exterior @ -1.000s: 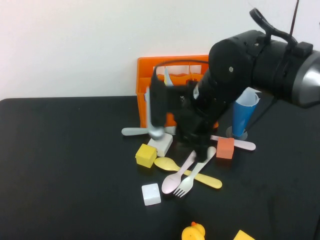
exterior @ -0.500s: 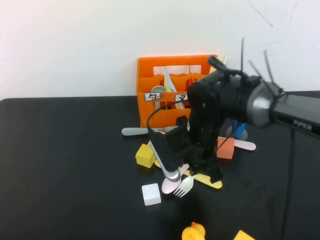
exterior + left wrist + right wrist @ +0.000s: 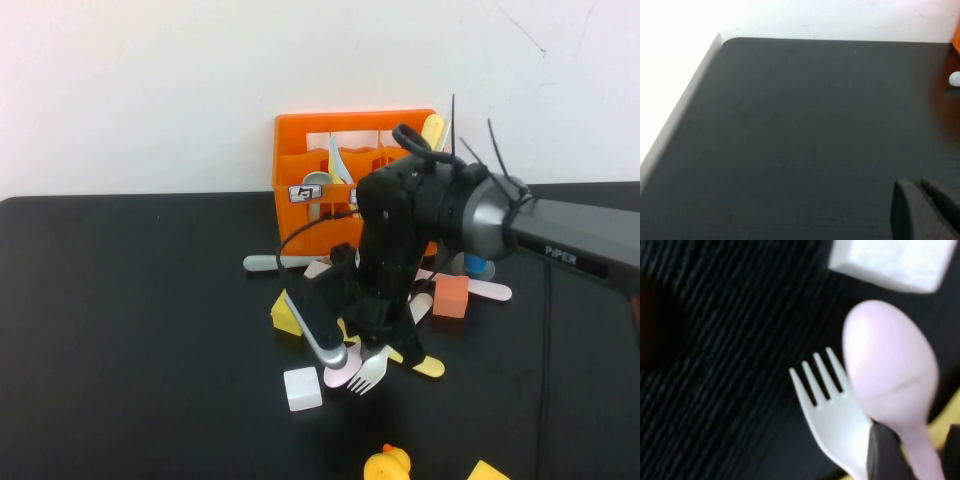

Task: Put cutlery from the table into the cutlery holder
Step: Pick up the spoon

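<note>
My right gripper (image 3: 387, 348) is down on the pile of cutlery in front of the orange cutlery holder (image 3: 300, 150). In the right wrist view the gripper (image 3: 917, 455) is open, one finger (image 3: 884, 452) on each side of the pink spoon's (image 3: 890, 360) neck, with a gap still showing. A white fork (image 3: 832, 407) lies right beside that spoon, and a yellow spoon (image 3: 428, 367) lies under both. The holder has cutlery standing in it. My left gripper (image 3: 922, 207) hovers over bare black table (image 3: 790, 130), fingers together and empty.
A white utensil (image 3: 262, 263) and a pink one (image 3: 490, 290) lie near the holder. A yellow cube (image 3: 283, 318), white cube (image 3: 302, 388), orange cube (image 3: 451, 296), yellow duck (image 3: 387, 465) and yellow block (image 3: 487, 472) are scattered around. The blue cup (image 3: 478, 265) is mostly behind the arm.
The right arm has swung down from in front of the holder onto the cutlery pile, bringing its fingers around the pink spoon. The cutlery has not shifted.
</note>
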